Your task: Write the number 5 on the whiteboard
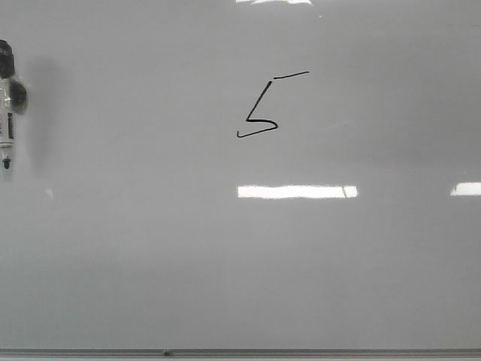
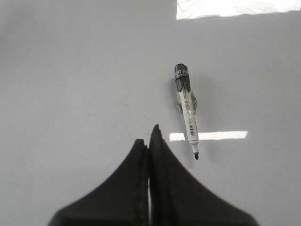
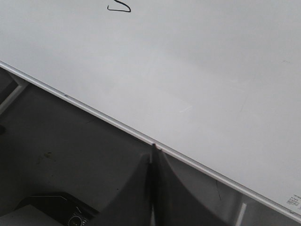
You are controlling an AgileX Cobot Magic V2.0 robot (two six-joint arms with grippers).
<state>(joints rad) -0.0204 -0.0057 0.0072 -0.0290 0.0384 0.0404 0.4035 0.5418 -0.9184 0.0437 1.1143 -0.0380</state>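
Observation:
The whiteboard (image 1: 150, 248) fills the front view, glossy pale grey. A small black angular number 5 (image 1: 259, 120) is drawn near its upper middle; its lower curve shows in the right wrist view (image 3: 120, 7). A white marker with a black end (image 1: 6, 105) lies on the board at the far left edge, uncapped, tip toward the near side; it also shows in the left wrist view (image 2: 187, 110). My left gripper (image 2: 149, 136) is shut and empty, just short of the marker, apart from it. My right gripper (image 3: 153, 149) is shut and empty, over the board's near frame edge.
The board's thin grey frame edge (image 1: 240, 352) runs along the near side, also seen in the right wrist view (image 3: 94, 110). Beyond it lies a dark surface (image 3: 56, 150). Bright light reflections (image 1: 297, 192) sit on the board.

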